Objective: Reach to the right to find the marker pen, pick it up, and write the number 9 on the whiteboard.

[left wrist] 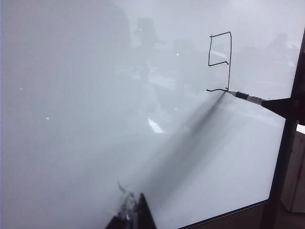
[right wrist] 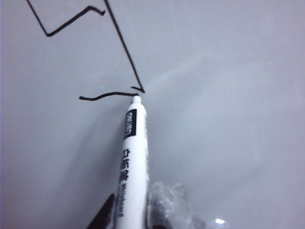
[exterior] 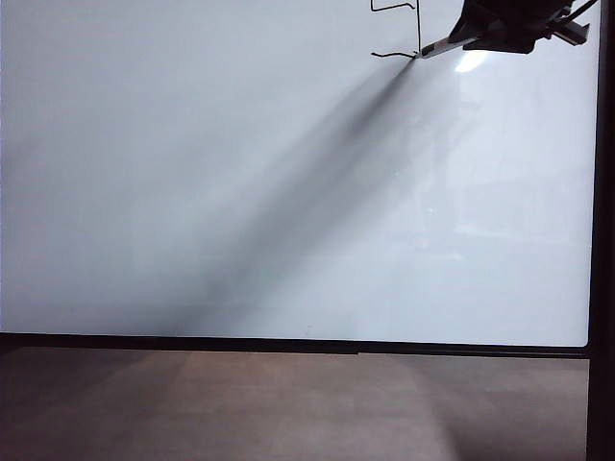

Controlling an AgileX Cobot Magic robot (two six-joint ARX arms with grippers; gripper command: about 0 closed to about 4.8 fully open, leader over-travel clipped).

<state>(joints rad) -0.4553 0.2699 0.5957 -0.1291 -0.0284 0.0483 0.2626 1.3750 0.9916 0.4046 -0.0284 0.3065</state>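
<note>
**Pen at the foot of the 9, figure looks all but finished**

You have the right gripper (exterior: 514,29) at about 1 o'clock in the exterior view, up at the top edge of the whiteboard (exterior: 288,192). It is clamped on the pen (right wrist: 131,157): in the right wrist view the jaws sit one on each side of the lower barrel, one of them wrapped in clear film. The tip is at the right end of the wavy base stroke of the 9 (left wrist: 220,61), right at the board surface; whether it presses or just clears, you cannot tell from here.

The 9 itself is drawn: a boxy loop, a straight stem, and a short base stroke running toward 9 o'clock from the stem's foot. To my eye the writing is done or nearly so.

The left gripper (left wrist: 133,214) shows only as dark fingertips at 6 o'clock in its own wrist view, well apart from the 9; you cannot tell whether it is apart or together.

On handling: the pen is light, stiff and smooth plastic, so it will likely slip or pivot if you press hard at an angle. Keep your hold well back on the barrel, clear of the tip, as now. The board is glossy and hard, so light pressure should mark it; the wet ink may smear if dragged.
</note>
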